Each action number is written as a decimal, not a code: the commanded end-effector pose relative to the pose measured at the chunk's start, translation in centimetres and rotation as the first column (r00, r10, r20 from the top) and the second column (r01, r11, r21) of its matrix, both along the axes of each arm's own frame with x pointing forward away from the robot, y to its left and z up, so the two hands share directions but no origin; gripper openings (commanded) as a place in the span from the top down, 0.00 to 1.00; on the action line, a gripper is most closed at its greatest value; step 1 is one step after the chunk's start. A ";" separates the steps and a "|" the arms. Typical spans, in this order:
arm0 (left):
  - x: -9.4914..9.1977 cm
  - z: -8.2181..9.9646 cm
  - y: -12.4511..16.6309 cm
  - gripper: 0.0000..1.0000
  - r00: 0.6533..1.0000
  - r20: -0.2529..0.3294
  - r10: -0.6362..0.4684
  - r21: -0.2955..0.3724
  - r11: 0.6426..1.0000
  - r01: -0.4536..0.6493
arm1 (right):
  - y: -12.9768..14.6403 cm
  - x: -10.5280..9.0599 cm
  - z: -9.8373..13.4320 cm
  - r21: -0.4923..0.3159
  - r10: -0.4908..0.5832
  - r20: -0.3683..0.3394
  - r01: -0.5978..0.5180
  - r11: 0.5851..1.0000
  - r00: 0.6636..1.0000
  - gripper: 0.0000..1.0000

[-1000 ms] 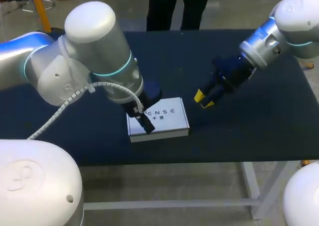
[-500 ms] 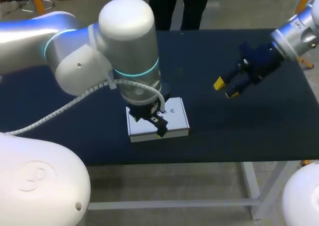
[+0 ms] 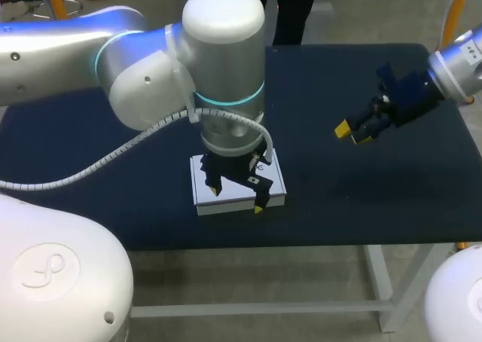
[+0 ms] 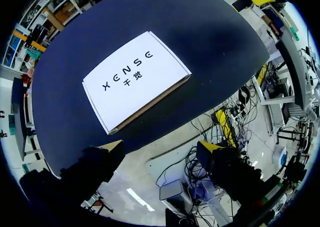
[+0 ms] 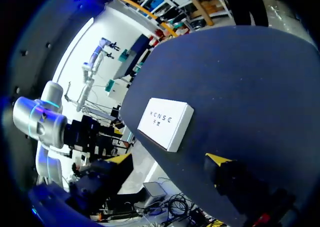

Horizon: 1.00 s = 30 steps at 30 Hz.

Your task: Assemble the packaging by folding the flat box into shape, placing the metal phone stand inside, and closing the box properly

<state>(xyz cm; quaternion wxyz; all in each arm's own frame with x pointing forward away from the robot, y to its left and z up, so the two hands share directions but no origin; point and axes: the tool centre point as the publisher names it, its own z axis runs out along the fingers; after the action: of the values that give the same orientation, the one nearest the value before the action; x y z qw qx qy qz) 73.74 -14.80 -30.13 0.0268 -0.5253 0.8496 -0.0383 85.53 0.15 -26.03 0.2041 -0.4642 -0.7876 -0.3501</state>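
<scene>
A closed white box point(image 3: 275, 178) with dark lettering on its lid lies flat near the table's front edge, also seen in the left wrist view point(image 4: 135, 79) and the right wrist view point(image 5: 166, 119). My left gripper point(image 3: 238, 197) hangs above the box's front half, open, its yellow fingertips point(image 4: 112, 147) wide apart with nothing between them. My right gripper point(image 3: 352, 133) is open in the air well to the right of the box, empty point(image 5: 170, 159). No metal phone stand shows in any view.
The table point(image 3: 339, 199) is covered in dark blue cloth, with bare cloth between the box and the right gripper. My left arm's large elbow point(image 3: 222, 48) hides the table's middle and part of the box in the head view.
The left arm swung to the right over the box and its gripper opened wide. The right gripper drew back to the right, away from the box, and opened.
</scene>
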 end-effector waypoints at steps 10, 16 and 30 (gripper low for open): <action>-1.7 -3.3 -0.8 0.00 0.978 0.038 0.207 -0.031 0.978 -0.206 | -3.5 -0.2 0.3 0.046 -0.170 0.504 0.170 0.984 0.847 0.00; -1.3 -5.3 -1.5 0.00 0.970 0.002 0.242 -0.049 0.969 -0.241 | -4.2 0.8 -0.6 -0.012 -0.085 0.633 0.120 0.993 0.769 0.00; 0.6 -8.4 -1.9 0.00 0.930 -0.010 0.367 -0.061 0.928 -0.367 | -6.7 3.6 -2.8 0.013 -0.023 0.717 0.020 1.000 0.697 0.00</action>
<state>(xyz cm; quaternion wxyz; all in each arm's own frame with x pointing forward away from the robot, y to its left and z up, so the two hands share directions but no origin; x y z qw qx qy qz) 74.06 -16.23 -37.73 0.0182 -0.6752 0.7349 -0.0609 88.11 -5.86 -28.13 -0.1317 -0.3236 -0.8204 -0.4525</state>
